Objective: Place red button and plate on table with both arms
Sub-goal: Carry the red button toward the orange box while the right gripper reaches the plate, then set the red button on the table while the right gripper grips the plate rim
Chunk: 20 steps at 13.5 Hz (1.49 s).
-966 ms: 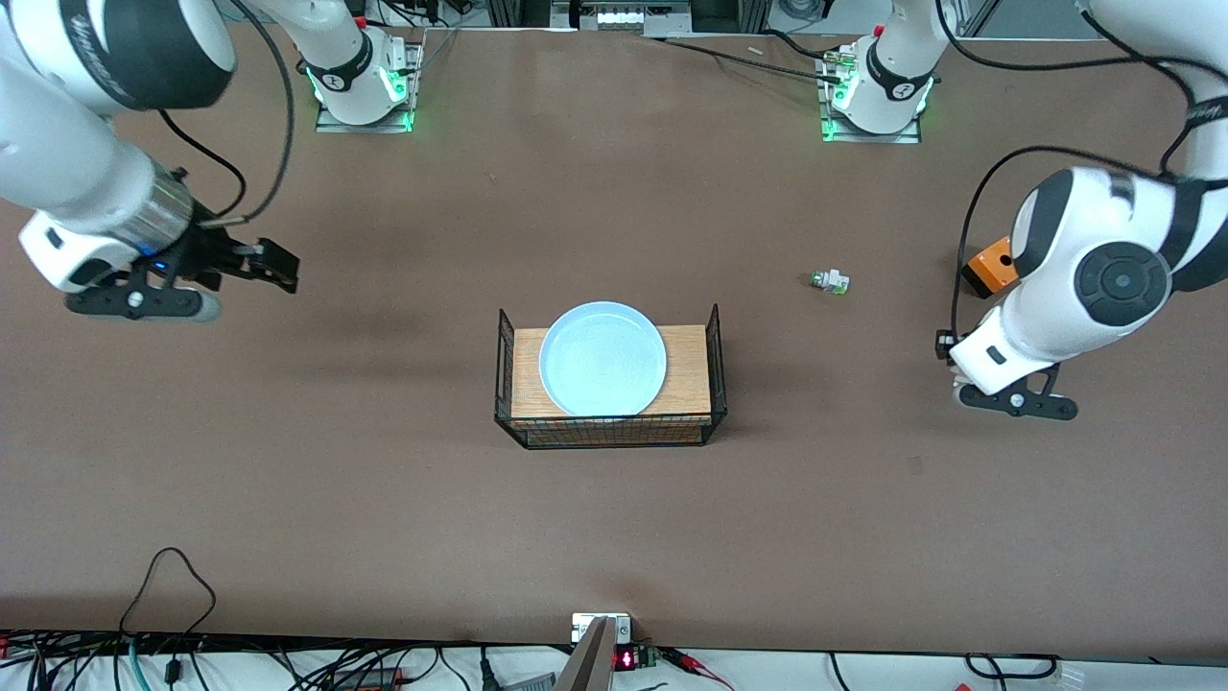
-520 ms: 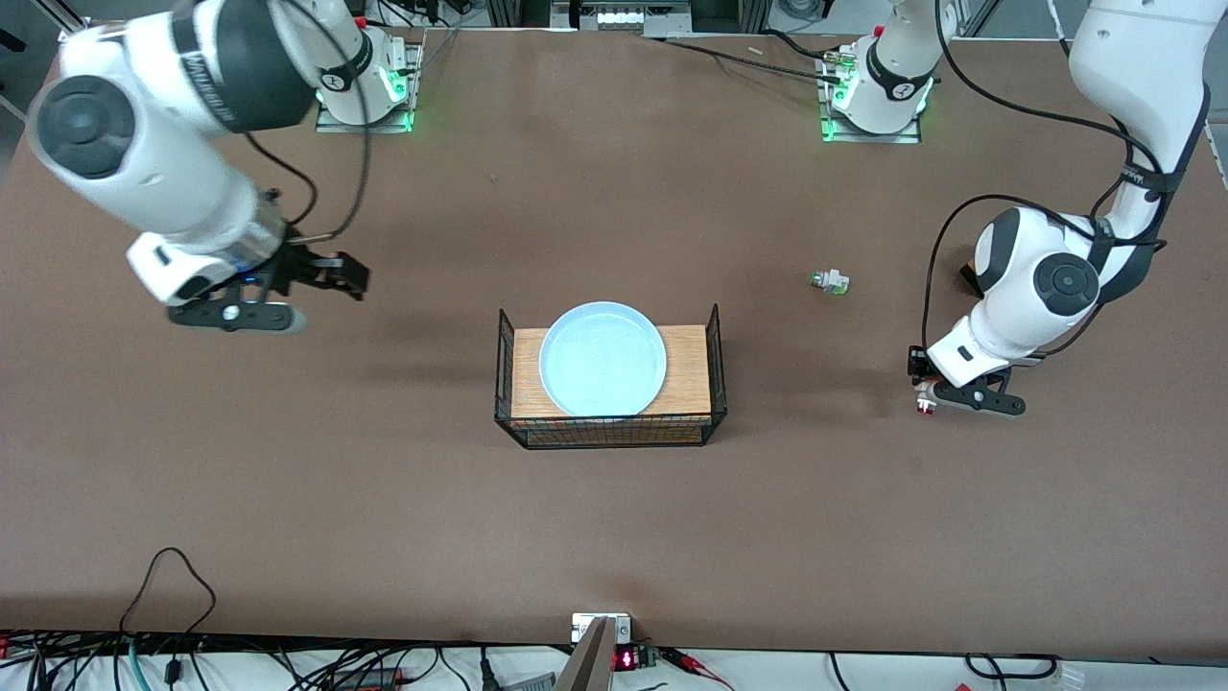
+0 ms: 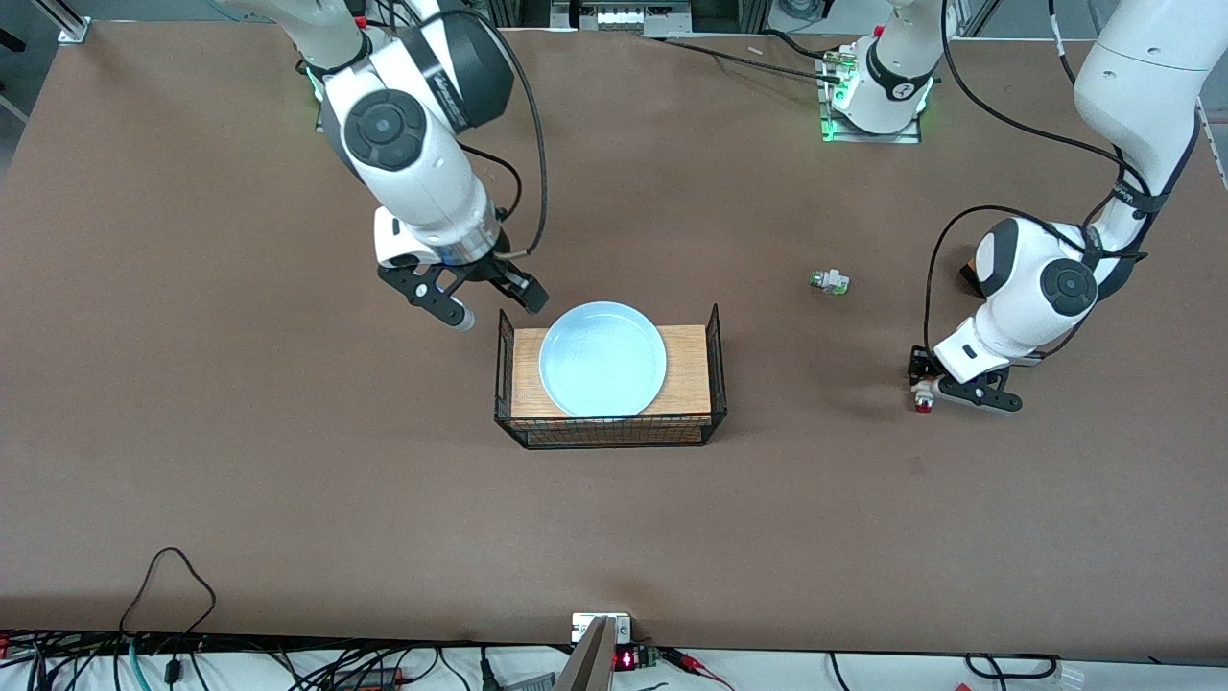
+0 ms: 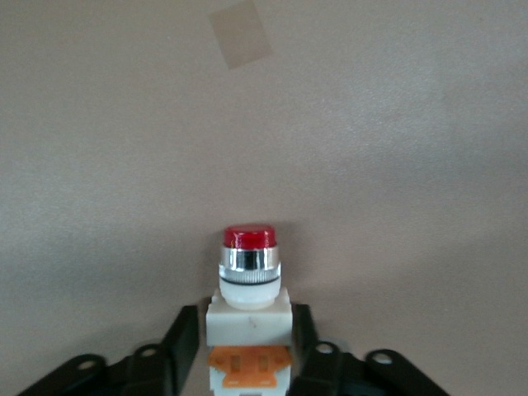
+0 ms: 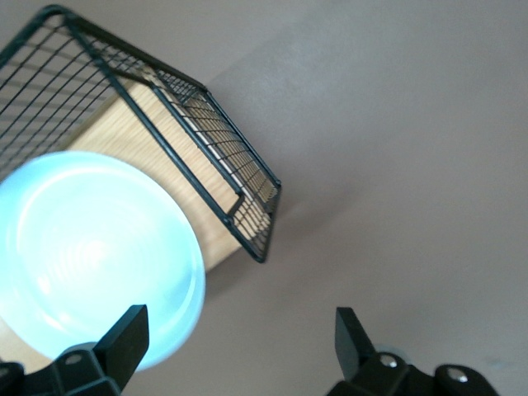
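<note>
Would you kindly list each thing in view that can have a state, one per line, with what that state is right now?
red button: clamped in the left gripper, red cap pointing away from the wrist.
left gripper: shut on the red button, low over the table.
plate: lying flat in the wire-sided tray, untouched.
right gripper: open, holding nothing, beside the tray's end.
green-tipped part: lying loose on the table.

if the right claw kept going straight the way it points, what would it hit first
Probably the plate in the wire-sided tray: the open right claw hangs by the tray's end wall, aimed at the plate's rim, though depth is unclear.
</note>
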Available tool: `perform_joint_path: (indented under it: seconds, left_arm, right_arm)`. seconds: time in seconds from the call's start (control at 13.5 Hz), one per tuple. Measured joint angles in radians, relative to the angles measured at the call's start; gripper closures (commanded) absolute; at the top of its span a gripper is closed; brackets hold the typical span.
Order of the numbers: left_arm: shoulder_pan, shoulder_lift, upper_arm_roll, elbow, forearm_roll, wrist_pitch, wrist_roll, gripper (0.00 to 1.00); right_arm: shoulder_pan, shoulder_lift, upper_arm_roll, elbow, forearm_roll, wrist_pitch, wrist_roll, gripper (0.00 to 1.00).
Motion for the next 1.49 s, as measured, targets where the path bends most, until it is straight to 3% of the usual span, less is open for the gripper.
perform_joint_path:
  seconds: [0.3, 0.52, 0.59, 0.67, 0.82, 1.04, 1.19, 1.34, 1.49]
  left_arm:
    - [0.000, -0.032, -0.009, 0.017, 0.000, -0.031, 0.000, 0.00]
    - [0.000, -0.123, -0.061, 0.108, -0.001, -0.303, -0.003, 0.00]
    - [0.000, -0.148, -0.086, 0.163, -0.001, -0.433, -0.005, 0.00]
    - [-0.001, -0.168, -0.112, 0.228, -0.001, -0.566, -0.010, 0.00]
    - [-0.002, -0.185, -0.159, 0.362, -0.002, -0.802, -0.019, 0.00]
    - [-0.003, -0.187, -0.215, 0.551, -0.002, -1.072, -0.022, 0.00]
    - [-0.004, -0.189, -0.235, 0.655, -0.003, -1.168, -0.022, 0.00]
    - [-0.036, -0.206, -0.203, 0.712, -0.043, -1.205, -0.023, 0.00]
    - [-0.198, -0.258, 0.015, 0.714, -0.172, -1.207, -0.025, 0.00]
  right_arm:
    - [0.009, 0.091, -0.001, 0.019, 0.000, 0.114, 0.207, 0.00]
    - [0.028, 0.132, -0.001, 0.023, 0.000, 0.143, 0.232, 0.00]
    - [0.032, 0.139, -0.001, 0.024, 0.000, 0.148, 0.233, 0.07]
    - [0.034, 0.144, -0.001, 0.025, 0.000, 0.155, 0.233, 0.39]
    - [0.037, 0.148, -0.001, 0.028, 0.000, 0.161, 0.234, 0.68]
    - [0.044, 0.149, -0.001, 0.029, 0.000, 0.161, 0.237, 0.71]
    - [0.049, 0.150, -0.001, 0.029, 0.000, 0.160, 0.240, 0.74]
    - [0.056, 0.155, -0.001, 0.029, 0.000, 0.160, 0.241, 0.90]
    - [0.061, 0.159, -0.001, 0.029, 0.000, 0.160, 0.240, 1.00]
